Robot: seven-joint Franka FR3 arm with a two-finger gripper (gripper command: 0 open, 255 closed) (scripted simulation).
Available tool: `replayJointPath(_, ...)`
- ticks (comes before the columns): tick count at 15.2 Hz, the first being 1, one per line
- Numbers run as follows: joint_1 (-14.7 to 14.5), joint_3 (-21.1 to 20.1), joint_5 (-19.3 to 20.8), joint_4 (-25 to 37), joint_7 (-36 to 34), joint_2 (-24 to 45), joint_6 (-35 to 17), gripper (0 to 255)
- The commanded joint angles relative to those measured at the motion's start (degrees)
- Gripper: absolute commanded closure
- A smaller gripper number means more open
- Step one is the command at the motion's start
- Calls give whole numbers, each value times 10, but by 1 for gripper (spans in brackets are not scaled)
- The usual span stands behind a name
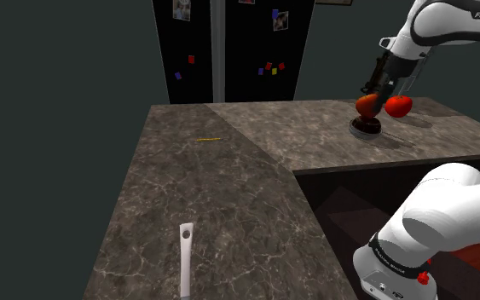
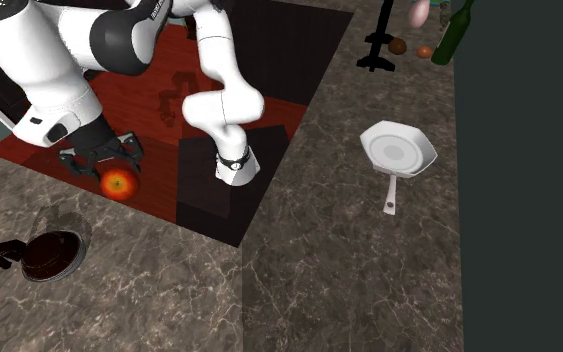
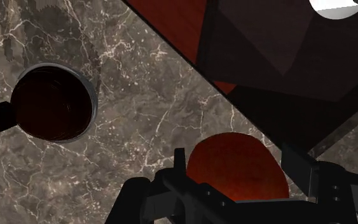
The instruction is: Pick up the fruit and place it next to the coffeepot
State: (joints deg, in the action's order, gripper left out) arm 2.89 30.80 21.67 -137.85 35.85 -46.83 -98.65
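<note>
A red round fruit [image 2: 119, 183] hangs just above the dark marble counter [image 2: 319, 280], clasped between the black fingers of my gripper [image 2: 104, 162]. In the wrist view the fruit [image 3: 234, 168] sits between the fingers [image 3: 179, 160], so the gripper [image 3: 234, 158] is shut on it. The coffeepot [image 2: 54, 255], a round glass pot with dark contents and a black handle, stands on the counter a short way off. In the shoulder view the fruit [image 1: 397, 106] appears just above the coffeepot [image 1: 367, 126], under the gripper [image 1: 391, 92]. The coffeepot [image 3: 53, 102] lies apart from the fingers.
The counter's inner edge runs close by the fruit, with red floor [image 2: 169, 100] below. A white pan [image 2: 399, 152] lies further along the counter, its handle [image 1: 184, 260] near the shoulder view's bottom. A green bottle [image 2: 454, 35] and a black stand [image 2: 374, 50] are at the far end.
</note>
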Motion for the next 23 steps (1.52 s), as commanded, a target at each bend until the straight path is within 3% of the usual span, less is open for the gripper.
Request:
replayJointPath(1, -2, 31, 10, 26, 29, 23, -6, 255)
replayJointPath(10, -43, 184, 16, 156, 161, 139, -33, 255)
replayJointPath(13, -74, 251, -1, 209, 212, 189, -42, 255)
replayJointPath(16, -123, 338, -34, 269, 270, 248, -50, 255)
replayJointPath(18, -176, 423, -72, 312, 317, 297, -54, 255)
replayJointPath(19, -220, 484, -97, 334, 345, 326, -56, 255)
replayJointPath(20, -292, 575, -123, 358, 371, 352, -56, 255)
replayJointPath(21, -385, 670, -116, 385, 374, 344, -50, 255)
replayJointPath(22, -453, 731, -95, 413, 368, 320, -40, 255)
replayJointPath(23, -489, 748, -56, 443, 351, 279, -26, 255)
